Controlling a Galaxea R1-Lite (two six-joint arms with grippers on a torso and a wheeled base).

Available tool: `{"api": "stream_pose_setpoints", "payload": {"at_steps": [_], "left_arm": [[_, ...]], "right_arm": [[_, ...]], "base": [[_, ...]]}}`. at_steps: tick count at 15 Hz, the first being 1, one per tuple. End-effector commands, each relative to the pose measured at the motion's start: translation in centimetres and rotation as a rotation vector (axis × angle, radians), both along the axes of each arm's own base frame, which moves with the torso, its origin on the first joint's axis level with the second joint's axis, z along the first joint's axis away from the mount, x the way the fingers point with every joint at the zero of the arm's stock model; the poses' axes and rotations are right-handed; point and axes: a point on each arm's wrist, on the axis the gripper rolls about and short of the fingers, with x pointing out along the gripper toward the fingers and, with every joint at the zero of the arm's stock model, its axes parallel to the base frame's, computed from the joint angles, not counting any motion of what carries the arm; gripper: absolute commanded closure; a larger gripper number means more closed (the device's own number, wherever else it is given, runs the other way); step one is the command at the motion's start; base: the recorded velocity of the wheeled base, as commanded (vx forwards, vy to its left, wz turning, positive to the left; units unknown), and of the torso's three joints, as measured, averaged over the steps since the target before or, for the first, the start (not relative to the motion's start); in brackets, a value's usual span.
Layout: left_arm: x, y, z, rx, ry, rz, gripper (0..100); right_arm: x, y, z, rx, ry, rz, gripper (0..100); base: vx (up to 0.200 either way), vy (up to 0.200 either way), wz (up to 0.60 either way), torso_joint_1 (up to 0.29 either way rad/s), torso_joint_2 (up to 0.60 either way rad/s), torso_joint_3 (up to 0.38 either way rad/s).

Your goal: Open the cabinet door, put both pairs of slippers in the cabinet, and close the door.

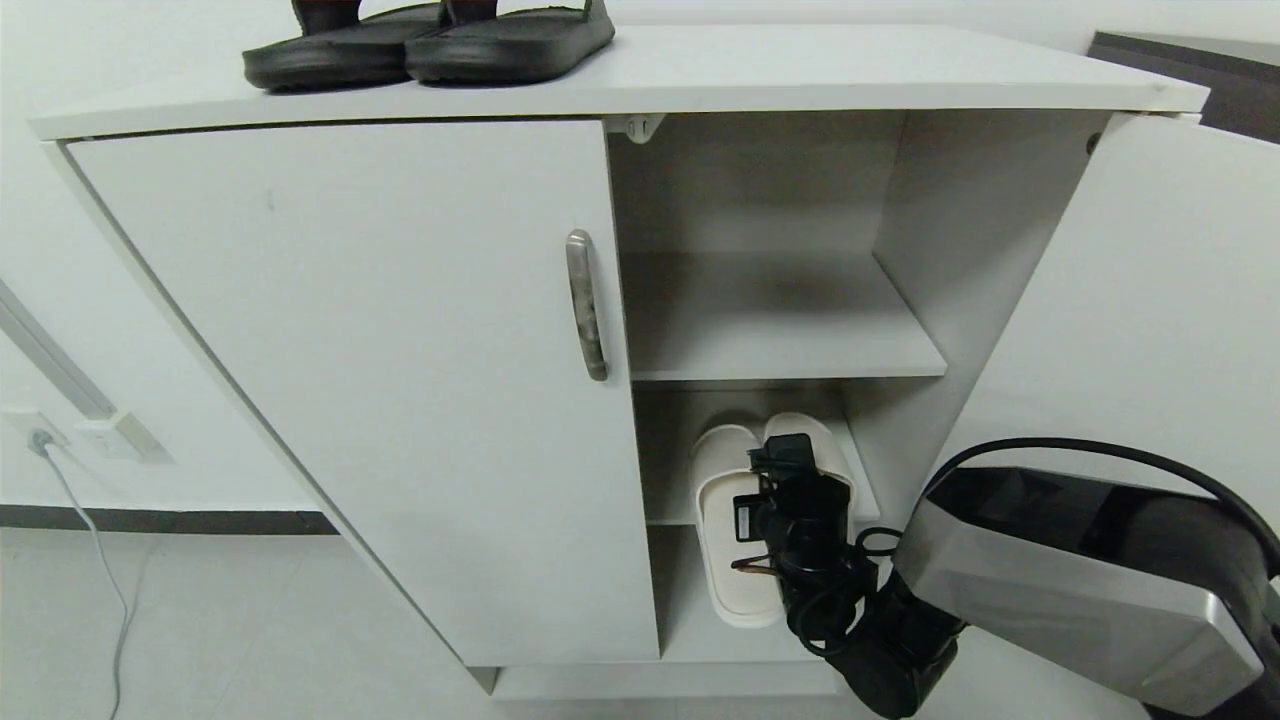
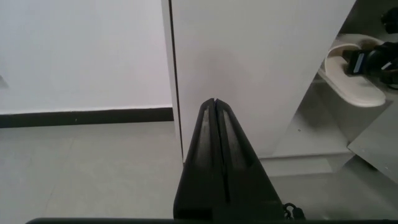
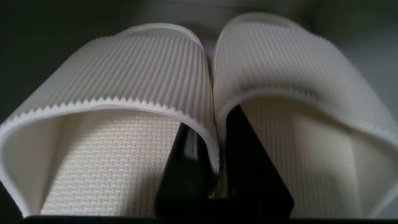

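Now | right claw nipped narrow on white slippers | left claw closed, empty

Slipper pair atop cabinet; other pair inside, under upper shelf.

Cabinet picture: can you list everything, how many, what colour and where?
cabinet: one, white, left door shut, right door open.
black slippers: one pair, black, on the cabinet top.
white slippers: one pair, cream-white, on a lower shelf inside.
door handle: one, silver, on the left door.
wall socket: one, white, left of cabinet, with grey cable.
right end effector: one, black, clamped on the white slippers.
left end effector: one, black, shut, before the left door.
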Motion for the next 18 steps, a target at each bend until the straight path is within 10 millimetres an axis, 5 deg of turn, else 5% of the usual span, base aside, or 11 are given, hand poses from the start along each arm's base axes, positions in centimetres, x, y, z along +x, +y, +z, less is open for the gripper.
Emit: {"api": "stream_pose_setpoints", "payload": {"at_steps": [1,13,18], "left_arm": [[0.0,0.0,0.0,0.0,0.001,0.0,100],[0.0,0.0,0.0,0.0,0.001,0.004,100],[0.0,0.0,0.0,0.0,0.001,0.007,100]], "right_arm": [[0.9,0.2,-0.1,0.01,-0.006,-0.01,100],[8.0,1.7,2.0,0.021,0.018,-0.081,100],[9.4,1.6,1.8,0.012,0.028,-0.086,100]], "base": [[0.0,0.0,0.0,0.0,0.0,0.0],[0.0,0.0,0.0,0.0,0.0,0.0],[0.0,0.0,0.0,0.0,0.0,0.0]]}}
